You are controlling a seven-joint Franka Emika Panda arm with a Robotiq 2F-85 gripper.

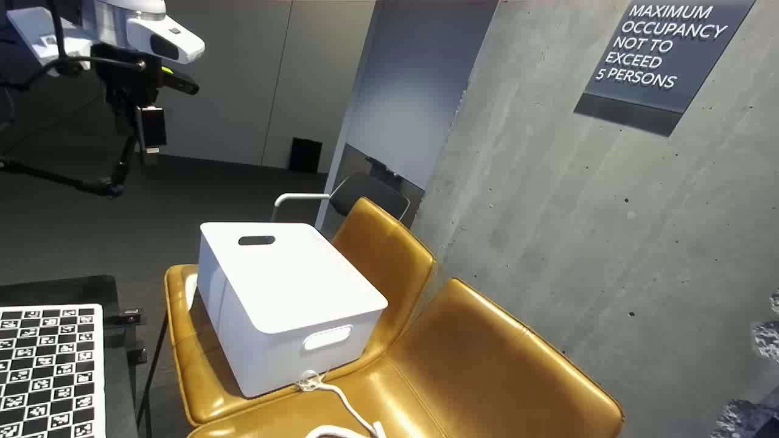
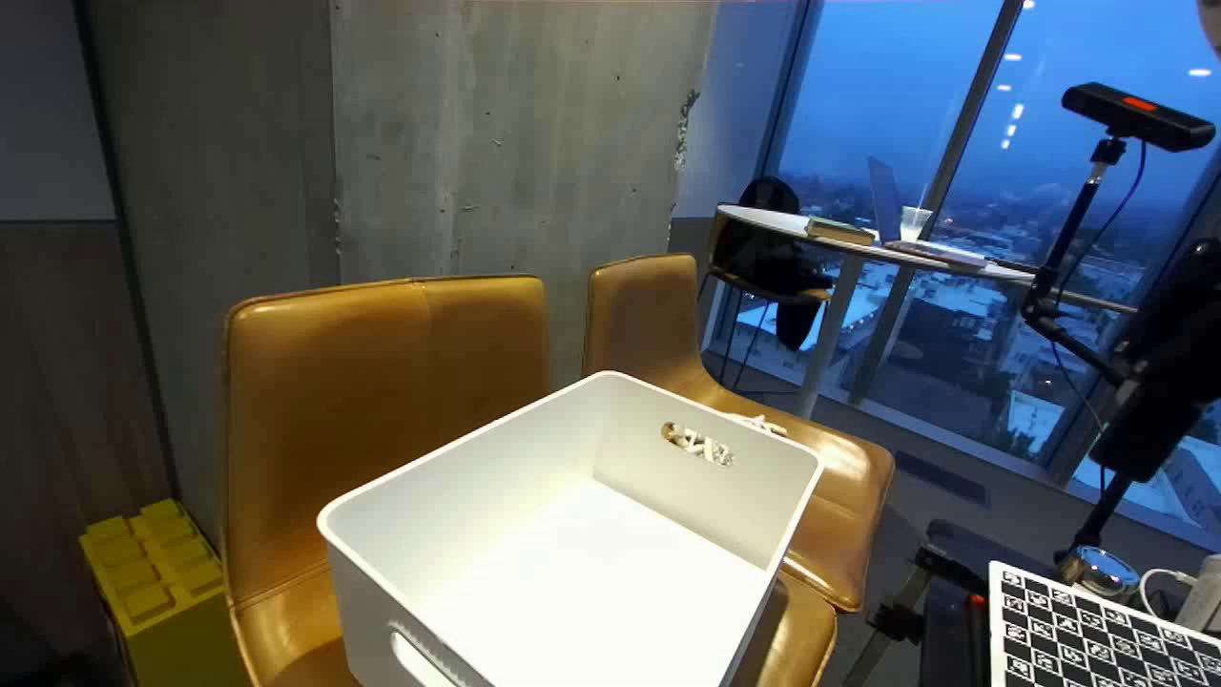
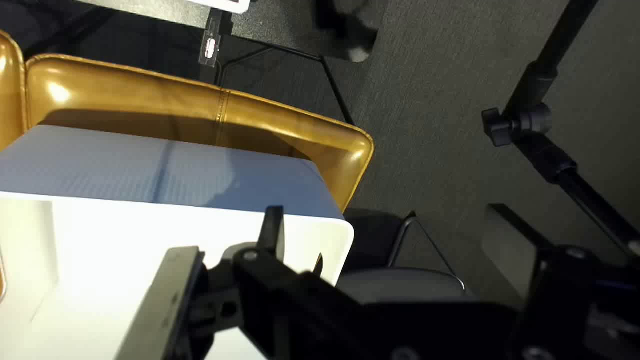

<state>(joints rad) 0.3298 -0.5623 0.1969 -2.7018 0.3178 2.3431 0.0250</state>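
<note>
In the wrist view, the gripper (image 3: 396,237) is spread wide, gripping nothing, nearest an end of the white bin (image 3: 175,170), set along the front edge of the tan chair's seat (image 3: 336,154); good work likely means keeping fingertips (image 3: 272,229) off the rim (image 3: 350,240). In an exterior view, the arm (image 1: 143,33) points the gripper down, apart from and higher than the bin. In an exterior view, the backrest (image 2: 382,410) rises beside the bin.

This looks like an office meeting room: well apart from the claw (image 1: 150,143), a sign (image 1: 660,55) limits occupancy to five persons; lower than the claw stand tan chairs (image 1: 505,347); also well apart from it, a laptop (image 2: 885,200) sits on a table (image 2: 763,219) beside tall windows (image 2: 854,100) above city rooftops (image 2: 1035,415).
</note>
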